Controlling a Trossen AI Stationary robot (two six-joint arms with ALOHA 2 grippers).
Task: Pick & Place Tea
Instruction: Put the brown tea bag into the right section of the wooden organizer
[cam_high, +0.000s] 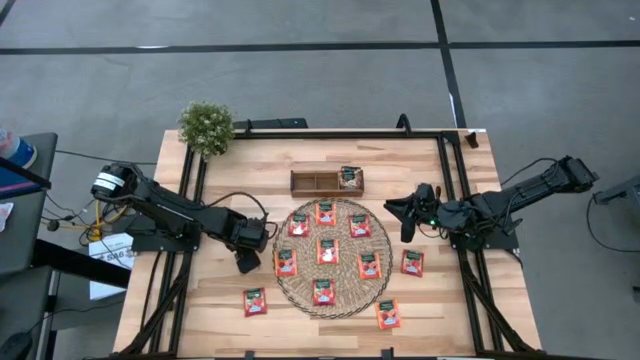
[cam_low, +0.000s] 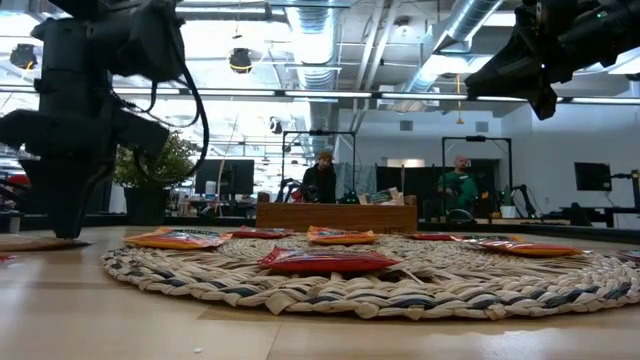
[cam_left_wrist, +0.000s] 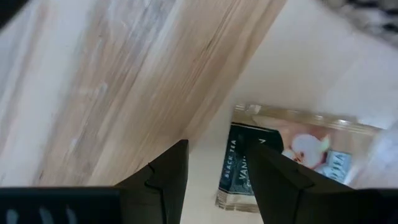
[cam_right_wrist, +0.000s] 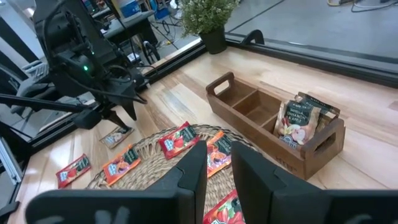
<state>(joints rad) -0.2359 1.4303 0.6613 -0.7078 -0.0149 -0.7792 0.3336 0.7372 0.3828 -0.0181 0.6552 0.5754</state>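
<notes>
Sachets (cam_high: 350, 177) in the tray's end compartment nearest the right arm were all you had to show as placed. At least two stood there on edge, and the other two compartments of the wooden tray (cam_high: 296, 181) were bare. If the tray was the goal, as I judged it was, most of the job still lay ahead of you.

Seven red-orange sachets lay flat on the round woven mat (cam_high: 380, 290). Three more sat on the bare worktop (cam_high: 450, 320): one (cam_high: 255, 301) off the mat's left side, one (cam_high: 412, 262) off its right side, and one (cam_high: 388, 314) at its near edge.

Your left end effector (cam_high: 246, 265) hung low over the worktop just left of the mat, fingers spread and nothing between them. A pale sachet (cam_left_wrist: 267, 162) lay flat on the wood just past the fingertips and was not yet gripped. I took this to be your approach for the next pick.

Your right end effector (cam_high: 408, 222) waited in the air near the mat's right edge, well clear of the tea. Its fingers were only narrowly parted and it held nothing.

Roughly eleven sachets remained to be lifted, starting, I would guess, with the pale one under the left arm.
</notes>
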